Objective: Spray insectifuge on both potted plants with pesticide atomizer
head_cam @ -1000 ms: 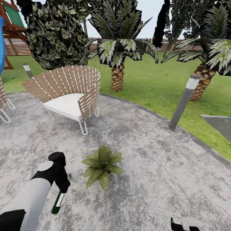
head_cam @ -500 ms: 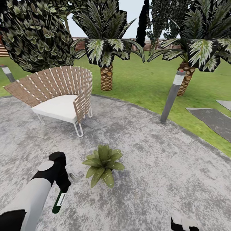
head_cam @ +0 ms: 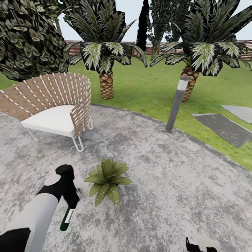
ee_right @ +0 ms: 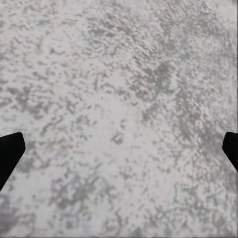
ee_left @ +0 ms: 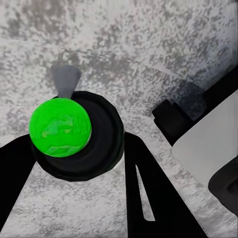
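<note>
On the round stone patio (head_cam: 168,182) sits one potted plant (head_cam: 106,179), a low rosette of speckled green leaves. Just to its left my left gripper (head_cam: 71,202) is shut on the pesticide atomizer (head_cam: 66,218), whose dark green body hangs downward and whose pale trigger head (head_cam: 82,193) points toward the plant. In the left wrist view the atomizer (ee_left: 60,126) appears end-on as a bright green disc in a dark ring between the black fingers (ee_left: 148,193). My right gripper (ee_right: 119,148) is open above bare stone, and its tip shows at the head view's bottom edge (head_cam: 201,245).
A woven chair (head_cam: 56,105) with a white cushion stands at the back left of the patio. A grey bollard light (head_cam: 176,103) marks the patio's rim. Palms (head_cam: 105,84) grow on the lawn, with flat stepping stones (head_cam: 224,127) at the right and a fence behind.
The whole picture has shifted, so the camera moved: chair, bollard and palms slid left. The left gripper still holds the atomizer beside the plant.
</note>
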